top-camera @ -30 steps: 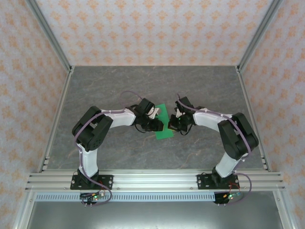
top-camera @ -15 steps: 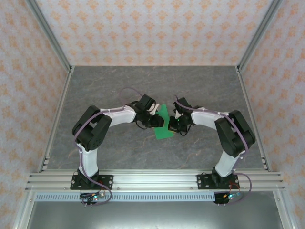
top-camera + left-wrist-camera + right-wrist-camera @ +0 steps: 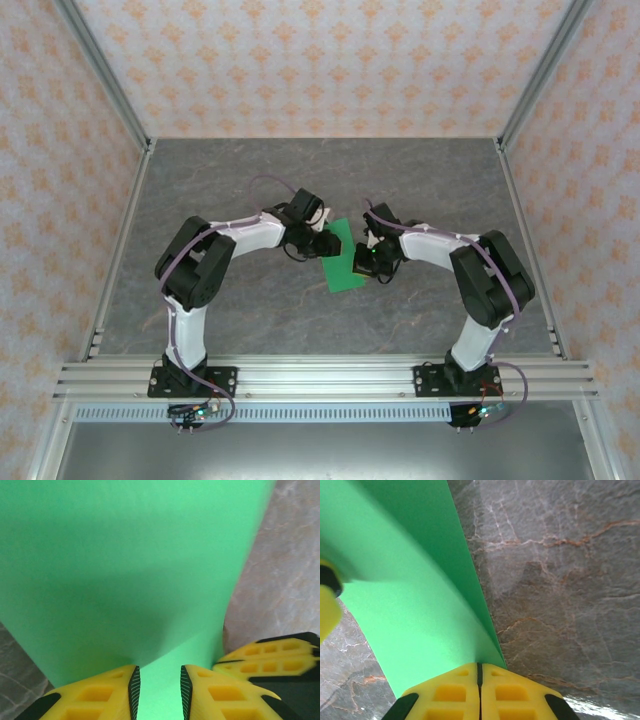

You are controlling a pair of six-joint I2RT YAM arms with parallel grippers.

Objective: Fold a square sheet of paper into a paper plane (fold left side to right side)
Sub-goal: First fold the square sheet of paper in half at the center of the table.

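The square sheet of paper is bright green and lies mid-table between my two grippers. In the right wrist view the paper curls up off the marbled table, and two layers of it converge at my right gripper, which is shut on its edge. In the left wrist view the paper has a shaded raised layer over a brighter lower one. My left gripper stands over it with its jaws apart, green showing in the gap. From above, the left gripper is at the sheet's left side and the right gripper at its right side.
The grey marbled table is boxed in by patterned walls with aluminium posts at the corners. A metal rail runs along the near edge where both arm bases are bolted. The right gripper's yellow fingers sit close beside my left fingers.
My left gripper has shifted a little farther from the near edge along the sheet's left side. The right gripper has stayed about where it was with the paper's edge in it.
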